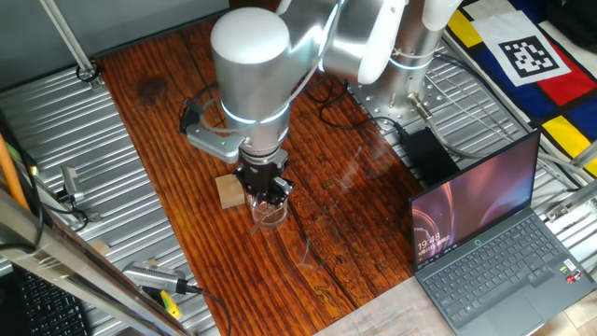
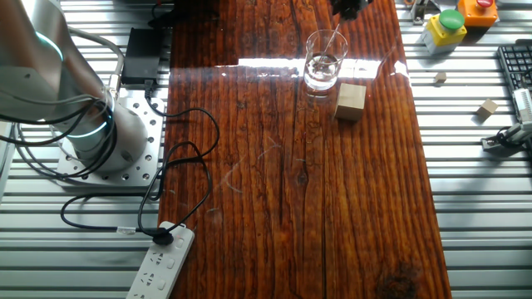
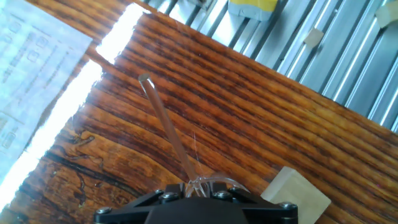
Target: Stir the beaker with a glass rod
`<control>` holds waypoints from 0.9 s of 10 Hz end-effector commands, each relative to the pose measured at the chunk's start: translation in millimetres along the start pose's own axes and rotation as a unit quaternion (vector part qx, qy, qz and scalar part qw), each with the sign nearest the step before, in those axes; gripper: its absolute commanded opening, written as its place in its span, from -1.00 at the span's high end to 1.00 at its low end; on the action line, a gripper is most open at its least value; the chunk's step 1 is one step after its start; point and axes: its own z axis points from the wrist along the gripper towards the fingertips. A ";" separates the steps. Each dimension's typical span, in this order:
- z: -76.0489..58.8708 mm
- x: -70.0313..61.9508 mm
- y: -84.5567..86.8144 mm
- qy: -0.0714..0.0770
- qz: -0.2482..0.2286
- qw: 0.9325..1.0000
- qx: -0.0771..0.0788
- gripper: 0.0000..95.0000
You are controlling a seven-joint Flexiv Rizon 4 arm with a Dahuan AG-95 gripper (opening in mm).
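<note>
From the hand view, nearest is the black gripper, its fingers pressed together on the glass rod, a thin clear stick that slants up and away over the dark-grained wood of the desk. Just under the fingers a curve of clear glass shows, the rim of the beaker. Right beside it sits the tan wooden block, pale, smooth and square-cornered.

In one fixed view the gripper hangs straight over the beaker, a small clear cylinder with a round rim, and the wooden block stands just beside it; whether the two touch cannot be told. The beaker stands well inside the desk, with open reddish, glossy planks around it. Ribbed metal surrounds the wood on the sides in view.

From the other fixed view the rod leans inside the beaker, and the block sits close by. Towards the arm's silver base the wood lies mostly open, crossed by black cables running to a white power strip. Farther off, an open laptop rests at the desk's corner.
</note>
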 end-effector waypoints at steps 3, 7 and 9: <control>-0.8 2.2 -0.1 -0.018 -0.040 0.999 0.006 0.60; 0.2 0.7 0.5 -0.021 -0.035 0.999 0.000 0.60; 2.2 -2.5 1.9 -0.025 -0.033 0.999 0.001 0.60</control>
